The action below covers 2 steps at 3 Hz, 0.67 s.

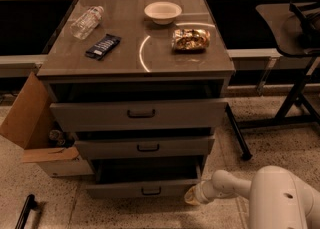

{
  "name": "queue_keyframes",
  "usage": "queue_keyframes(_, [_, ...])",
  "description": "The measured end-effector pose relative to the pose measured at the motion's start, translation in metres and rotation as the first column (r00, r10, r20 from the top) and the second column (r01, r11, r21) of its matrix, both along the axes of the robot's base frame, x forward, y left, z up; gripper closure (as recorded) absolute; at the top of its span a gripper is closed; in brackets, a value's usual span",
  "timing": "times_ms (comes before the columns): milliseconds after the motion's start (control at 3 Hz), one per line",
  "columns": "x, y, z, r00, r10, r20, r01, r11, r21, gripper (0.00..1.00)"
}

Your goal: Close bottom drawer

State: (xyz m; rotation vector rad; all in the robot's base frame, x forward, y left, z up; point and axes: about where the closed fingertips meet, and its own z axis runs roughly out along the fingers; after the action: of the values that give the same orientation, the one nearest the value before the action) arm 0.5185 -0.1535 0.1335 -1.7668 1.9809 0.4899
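Nearest, at the lower right, the robot's white arm (277,198) reaches left along the speckled floor. Its gripper (192,196) sits low at the right end of the bottom drawer (145,189), right against the front panel's corner; whether it is clenched or released I cannot tell. The bottom drawer stands partly pulled out of the cabinet, its small dark handle facing forward and a dark gap open behind the panel. Above it the middle drawer (145,147) and the taller top drawer (140,114) also stand out a little. An open cardboard box (27,123) leans beside the cabinet's left side. On the cabinet top (145,63) lie a dark wrapped bar (102,46) and a shiny can on its side, with a clear water bottle (86,22) and a white bowl (162,11) farther back.
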Motion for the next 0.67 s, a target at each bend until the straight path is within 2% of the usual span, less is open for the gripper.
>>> queue_keyframes(333, [0.0236, 0.0042, -0.0086, 0.9999, -0.005, 0.012, 0.004, 0.997, 0.075, 1.00])
queue_keyframes(667, [0.0227, 0.0043, -0.0086, 0.9999, -0.005, 0.012, 0.004, 0.997, 0.075, 1.00])
